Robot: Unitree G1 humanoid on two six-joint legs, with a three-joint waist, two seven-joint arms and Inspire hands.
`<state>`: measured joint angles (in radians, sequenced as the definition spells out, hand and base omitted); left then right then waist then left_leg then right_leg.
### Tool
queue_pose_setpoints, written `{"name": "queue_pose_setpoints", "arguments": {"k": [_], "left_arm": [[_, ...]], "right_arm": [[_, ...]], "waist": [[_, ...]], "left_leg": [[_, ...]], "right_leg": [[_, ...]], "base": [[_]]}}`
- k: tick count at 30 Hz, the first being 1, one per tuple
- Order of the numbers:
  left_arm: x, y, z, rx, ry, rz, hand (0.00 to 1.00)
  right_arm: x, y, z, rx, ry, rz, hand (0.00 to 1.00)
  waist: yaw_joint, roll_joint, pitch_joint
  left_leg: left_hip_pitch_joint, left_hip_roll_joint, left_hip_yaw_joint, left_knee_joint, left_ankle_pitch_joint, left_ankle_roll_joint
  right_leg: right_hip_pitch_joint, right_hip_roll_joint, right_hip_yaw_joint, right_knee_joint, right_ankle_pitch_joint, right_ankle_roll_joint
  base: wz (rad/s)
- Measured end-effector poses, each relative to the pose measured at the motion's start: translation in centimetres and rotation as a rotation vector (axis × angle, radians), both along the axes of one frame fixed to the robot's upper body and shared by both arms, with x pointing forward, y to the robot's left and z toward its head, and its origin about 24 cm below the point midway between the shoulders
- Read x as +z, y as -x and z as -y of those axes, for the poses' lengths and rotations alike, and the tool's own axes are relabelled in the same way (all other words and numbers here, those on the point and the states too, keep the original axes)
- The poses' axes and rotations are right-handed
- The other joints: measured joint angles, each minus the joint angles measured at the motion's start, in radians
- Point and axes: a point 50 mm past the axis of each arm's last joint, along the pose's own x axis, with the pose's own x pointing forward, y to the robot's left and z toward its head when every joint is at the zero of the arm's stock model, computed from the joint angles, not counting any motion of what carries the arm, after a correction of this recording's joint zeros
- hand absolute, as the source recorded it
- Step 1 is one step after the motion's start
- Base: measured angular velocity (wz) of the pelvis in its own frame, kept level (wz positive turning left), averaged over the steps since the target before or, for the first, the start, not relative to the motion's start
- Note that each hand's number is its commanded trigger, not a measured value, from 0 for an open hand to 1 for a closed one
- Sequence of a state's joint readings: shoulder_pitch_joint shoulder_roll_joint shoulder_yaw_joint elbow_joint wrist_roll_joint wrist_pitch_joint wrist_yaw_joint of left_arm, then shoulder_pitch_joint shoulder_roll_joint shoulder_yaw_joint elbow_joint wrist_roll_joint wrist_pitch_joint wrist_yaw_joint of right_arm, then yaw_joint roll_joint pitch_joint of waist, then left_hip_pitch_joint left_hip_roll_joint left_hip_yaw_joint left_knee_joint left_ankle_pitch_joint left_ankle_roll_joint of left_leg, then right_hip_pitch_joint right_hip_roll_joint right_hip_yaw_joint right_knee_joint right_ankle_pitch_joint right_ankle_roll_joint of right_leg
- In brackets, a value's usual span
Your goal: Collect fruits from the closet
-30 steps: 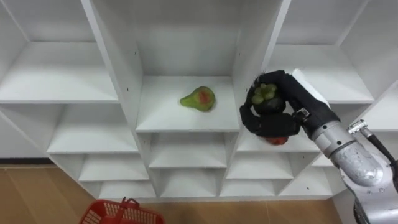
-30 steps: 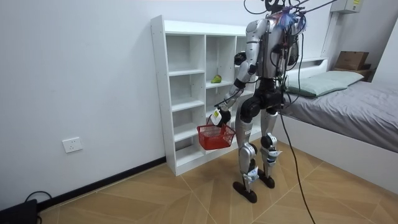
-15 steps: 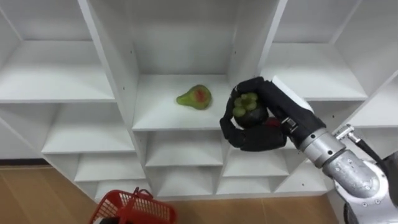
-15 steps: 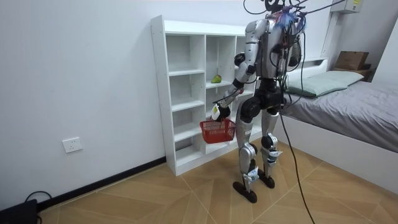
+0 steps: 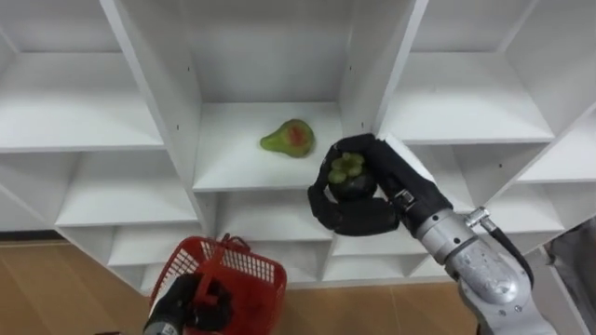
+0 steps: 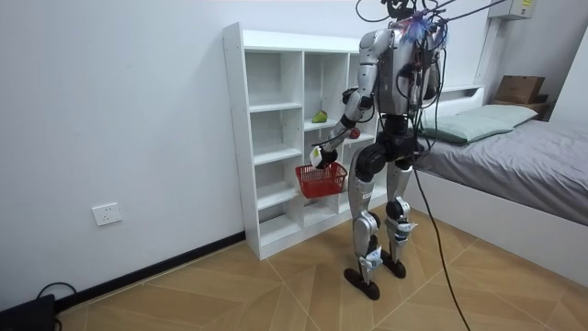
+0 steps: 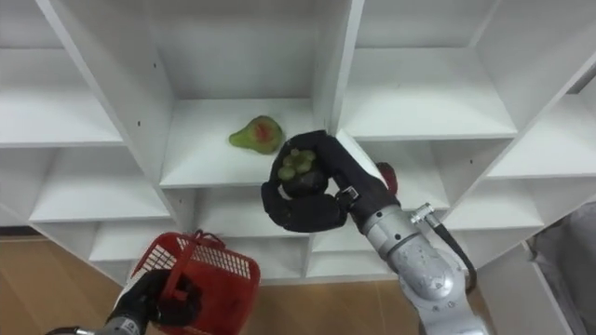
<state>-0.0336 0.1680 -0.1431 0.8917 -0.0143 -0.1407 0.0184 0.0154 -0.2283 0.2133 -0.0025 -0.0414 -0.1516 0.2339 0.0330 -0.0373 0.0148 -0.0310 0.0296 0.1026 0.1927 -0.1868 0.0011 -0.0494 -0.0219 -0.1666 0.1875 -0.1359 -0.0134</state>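
We had our right hand [image 5: 358,200] wrapped tight round the dark mangosteen [image 5: 347,167]. It had pulled the fruit out of the closet [image 5: 177,121], lower and more to the left than a moment before. Our left hand [image 5: 182,307], clenched on the handle, had lifted the red basket [image 5: 251,270] closer, below the mangosteen. The pear [image 5: 289,138] lay on its shelf, just up and left of the right hand.

Place: we take this for a bedroom in a home.
Bed: we see a bed [image 6: 525,167] with a grey cover and a pillow [image 6: 469,122].
Storage: a white shelf unit [image 6: 276,108] stands against the wall.
Fittings: we note a wooden floor [image 6: 276,290] and a wall socket [image 6: 107,214].
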Motion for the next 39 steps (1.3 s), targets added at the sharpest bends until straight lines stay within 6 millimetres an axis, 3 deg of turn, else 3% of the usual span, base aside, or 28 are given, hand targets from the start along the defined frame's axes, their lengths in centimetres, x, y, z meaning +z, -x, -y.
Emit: {"name": "queue_pose_setpoints", "arguments": {"k": [7,14,22,30,39], "left_arm": [[1.7,-2.8,0.9,-0.002,0.058,0.130,1.00],[2.0,-3.5,1.8,-0.034,0.100,0.145,1.00],[3.1,-4.4,3.2,-0.047,0.182,0.205,1.00],[4.3,-5.1,5.6,-0.129,0.248,0.258,1.00],[4.4,-5.2,6.6,-0.186,0.292,0.252,1.00]], "right_arm": [[-1.4,-0.8,0.0,-0.077,-0.019,-0.029,1.00],[-2.2,-1.9,-0.3,-0.083,-0.002,-0.045,1.00],[-4.8,-1.4,-0.7,-0.106,0.021,-0.135,1.00],[-5.1,-1.9,-1.4,-0.107,-0.026,-0.157,1.00],[-5.4,-2.3,-1.3,-0.141,-0.001,-0.159,1.00]], "waist": [[0.002,0.011,0.0043],[0.004,0.012,0.0056],[0.002,0.020,0.0089],[0.004,0.034,0.0134],[-0.001,0.032,0.0152]], "left_leg": [[-0.066,-0.003,-0.021,0.014,0.007,0.003],[-0.115,-0.005,-0.024,0.030,0.008,0.004],[-0.153,-0.006,-0.031,0.036,0.010,0.006],[-0.183,-0.004,-0.031,0.049,0.010,0.005],[-0.183,-0.006,-0.026,0.049,0.014,0.011]], "right_leg": [[-0.060,-0.007,-0.019,0.014,0.004,-0.001],[-0.099,-0.011,-0.030,0.018,0.004,-0.001],[-0.130,-0.014,-0.039,0.017,0.005,-0.001],[-0.153,-0.016,-0.045,0.023,0.006,-0.003],[-0.163,-0.029,-0.047,0.044,0.006,-0.002]], "base": [[0.08],[0.04],[0.03],[0.00],[0.00]]}}
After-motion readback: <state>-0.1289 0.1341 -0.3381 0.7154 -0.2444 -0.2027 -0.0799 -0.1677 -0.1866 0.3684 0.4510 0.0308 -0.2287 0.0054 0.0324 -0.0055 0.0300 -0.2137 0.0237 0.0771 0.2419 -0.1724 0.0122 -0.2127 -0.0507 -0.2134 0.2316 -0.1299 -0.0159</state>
